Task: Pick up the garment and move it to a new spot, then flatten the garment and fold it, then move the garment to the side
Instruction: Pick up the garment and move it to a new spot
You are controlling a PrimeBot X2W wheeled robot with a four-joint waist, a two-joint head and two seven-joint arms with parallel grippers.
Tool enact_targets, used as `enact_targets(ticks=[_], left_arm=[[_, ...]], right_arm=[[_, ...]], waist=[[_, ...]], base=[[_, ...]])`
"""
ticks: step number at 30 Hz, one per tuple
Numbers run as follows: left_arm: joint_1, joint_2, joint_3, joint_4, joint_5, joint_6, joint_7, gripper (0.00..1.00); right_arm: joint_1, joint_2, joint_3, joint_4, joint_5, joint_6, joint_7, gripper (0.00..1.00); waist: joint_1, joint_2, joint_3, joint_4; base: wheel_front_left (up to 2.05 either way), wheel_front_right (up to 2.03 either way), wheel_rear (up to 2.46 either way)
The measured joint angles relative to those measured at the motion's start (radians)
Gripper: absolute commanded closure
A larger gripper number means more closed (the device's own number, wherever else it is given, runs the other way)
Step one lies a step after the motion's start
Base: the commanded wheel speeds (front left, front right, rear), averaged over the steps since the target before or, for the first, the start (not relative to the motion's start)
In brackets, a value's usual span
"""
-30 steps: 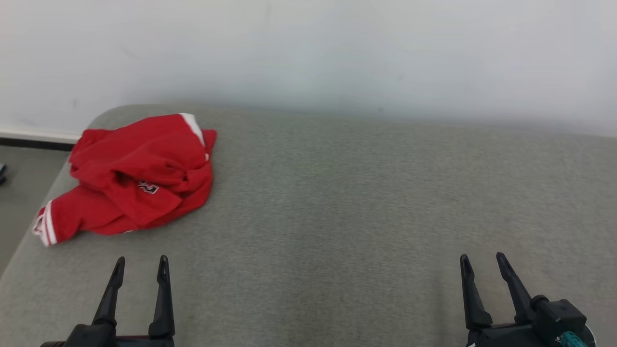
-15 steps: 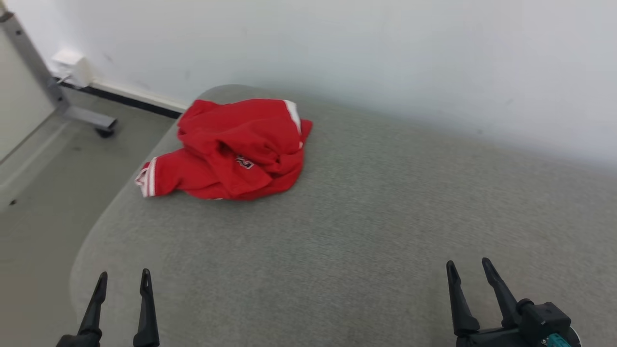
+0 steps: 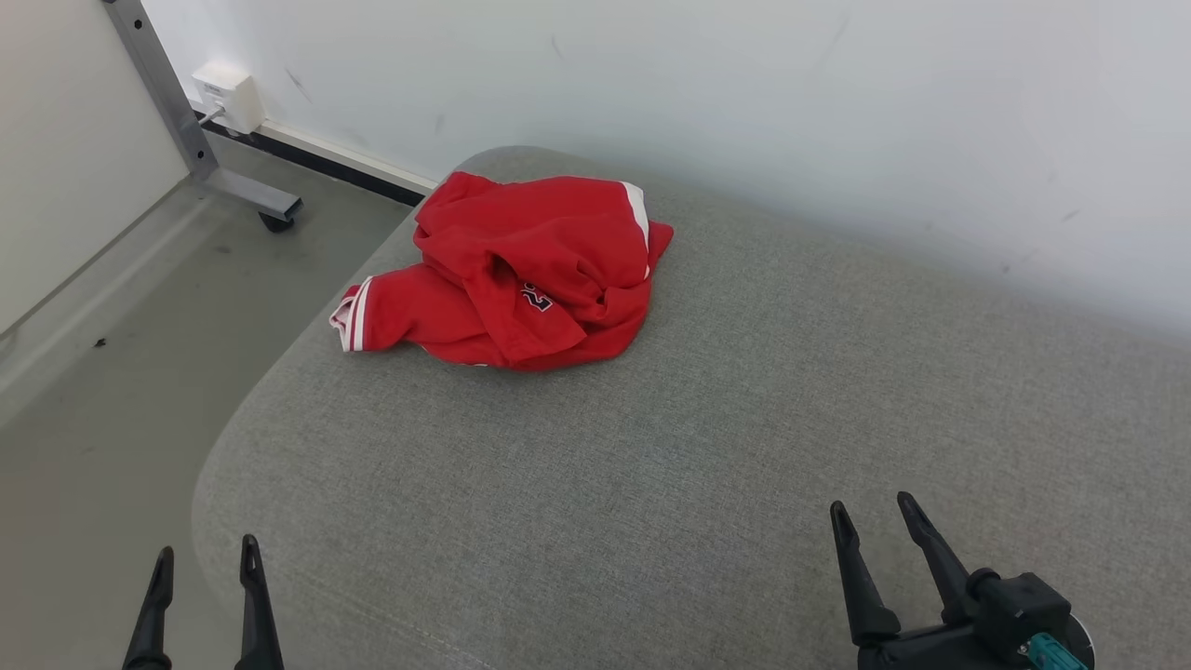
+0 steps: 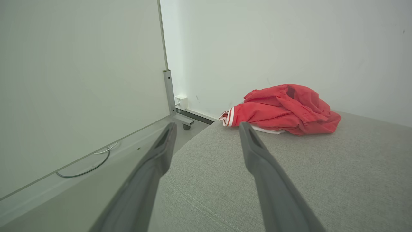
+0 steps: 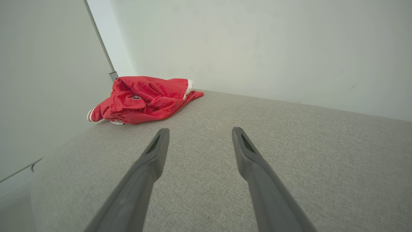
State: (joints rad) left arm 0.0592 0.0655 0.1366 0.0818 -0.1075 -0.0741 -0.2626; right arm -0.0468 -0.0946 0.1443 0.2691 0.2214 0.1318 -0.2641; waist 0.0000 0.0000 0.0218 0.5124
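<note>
Garment [image 3: 530, 279]: crumpled red heap, 11 o'clock on grey cushion [image 3: 651, 447], untouched. View swings left, centring it: approach begins. Left end effector [image 3: 207, 546], right end effector [image 3: 871, 502] wide open, empty.

Grey fabric cushion [image 3: 707, 447]; crumpled red garment [image 3: 521, 270] at far-left corner.

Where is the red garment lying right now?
In the head view, the crumpled red fabric garment lies on the far left corner of the grey upholstered cushion, close to the white wall, well ahead of the left end effector.
</note>
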Motion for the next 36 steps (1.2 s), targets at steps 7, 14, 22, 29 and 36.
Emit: enact_targets(ticks=[7,14,22,29,36], left_arm=[[-0.042,-0.003,0.022,0.016,-0.018,0.002,0.0,0.0],[-0.28,0.048,0.052,0.037,-0.067,-0.021,0.0,0.0],[-0.599,0.166,0.06,0.126,-0.091,-0.033,0.016,0.0],[-0.757,0.257,0.049,0.259,-0.118,-0.042,0.099,0.0],[-0.822,0.328,0.034,0.417,-0.137,-0.049,0.209,0.0]], right_arm=[[-0.014,-0.021,-0.012,-0.007,-0.001,0.0,0.0,0.0],[-0.062,-0.08,-0.067,-0.046,-0.023,0.0,0.0,0.0],[-0.126,-0.119,-0.139,-0.089,-0.03,0.0,0.001,0.0],[-0.14,-0.121,-0.189,-0.093,-0.029,0.0,0.001,0.0],[-0.161,-0.109,-0.195,-0.11,-0.03,0.0,0.0,0.0]], waist=[[0.0,0.0,0.013,-0.013],[0.0001,0.0,0.076,-0.07],[0.0002,0.0001,0.2,-0.173],[0.0003,0.0002,0.289,-0.295],[0.0002,0.0002,0.349,-0.386]], base=[[0.0,0.0,0.0],[0.0,0.0,0.0],[0.0,0.0,0.0],[0.0,0.0,0.0],[0.0,0.0,0.0]])
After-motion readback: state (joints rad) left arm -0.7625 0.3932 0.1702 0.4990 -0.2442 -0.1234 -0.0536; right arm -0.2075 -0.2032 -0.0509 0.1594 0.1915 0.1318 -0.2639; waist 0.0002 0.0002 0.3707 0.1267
